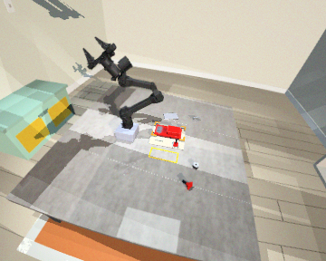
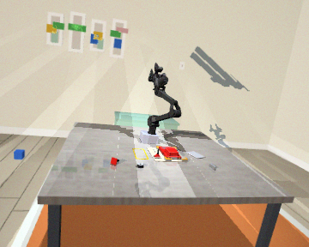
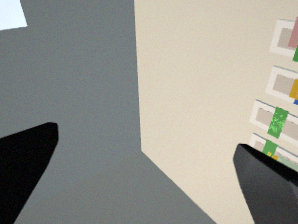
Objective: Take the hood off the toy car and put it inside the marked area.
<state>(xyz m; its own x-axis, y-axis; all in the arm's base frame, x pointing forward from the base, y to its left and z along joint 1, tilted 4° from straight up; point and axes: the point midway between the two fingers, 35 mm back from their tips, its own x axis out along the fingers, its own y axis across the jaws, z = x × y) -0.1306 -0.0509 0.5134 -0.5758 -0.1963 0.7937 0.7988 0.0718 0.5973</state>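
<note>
Gripper: black, parallel-jaw, spread wide, empty, raised at eleven o'clock from red toy car. Risk: your long descent could misalign and knock it off its hood.

The desk had a matt grey top, mottled like worn stone or concrete, on dark legs. The arm looked like matt black plastic or painted metal on a pale smooth base block. The toy car showed glossy red plastic. The floor was of pale wooden planks. At nine o'clock in the top view, a chest looked translucent, glassy teal. The walls were flat matt cream.
</note>
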